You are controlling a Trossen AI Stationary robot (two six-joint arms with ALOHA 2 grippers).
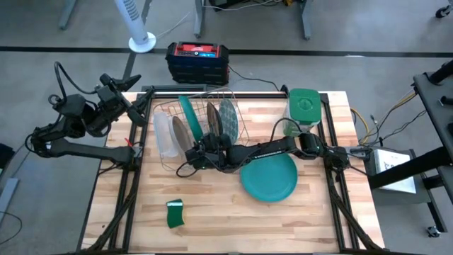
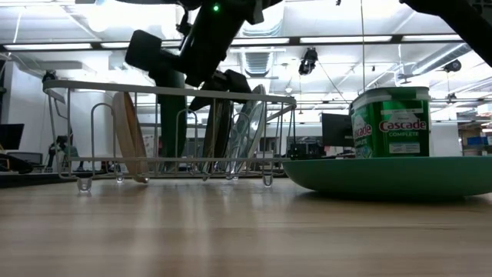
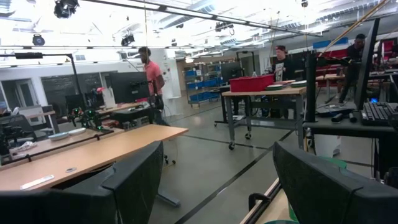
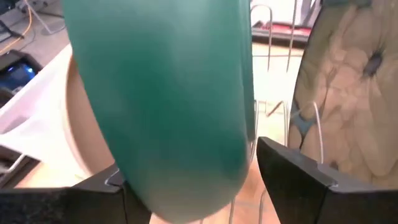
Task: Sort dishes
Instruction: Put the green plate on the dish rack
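A wire dish rack [image 1: 202, 127] stands at the table's far middle, with several plates on edge in it: a whitish-clear one [image 1: 164, 136], a teal one [image 1: 187, 113] and a grey-green patterned one [image 1: 228, 117]. Another teal plate [image 1: 269, 177] lies flat on the table to the right of the rack. My right gripper [image 1: 195, 156] reaches into the rack's near side and is open, its fingers on either side of the standing teal plate [image 4: 168, 106]. My left gripper [image 3: 214, 165] waits open and raised beyond the table's far left corner. My right gripper has one finger [image 4: 102, 186] on one face of the standing teal plate's near rim [image 4: 186, 193] and the other finger [image 4: 298, 174] on the other face, coming slanted down from the table's right. Whether either finger touches the plate, I cannot tell. The plate stands upright in the rack.
A green-lidded canister [image 1: 304, 106] stands at the far right corner and a small green sponge [image 1: 175, 213] lies near the front edge. Metal frame rails run along both table sides. A black and red box [image 1: 197, 60] sits on the floor beyond the table. People stand in the room behind.
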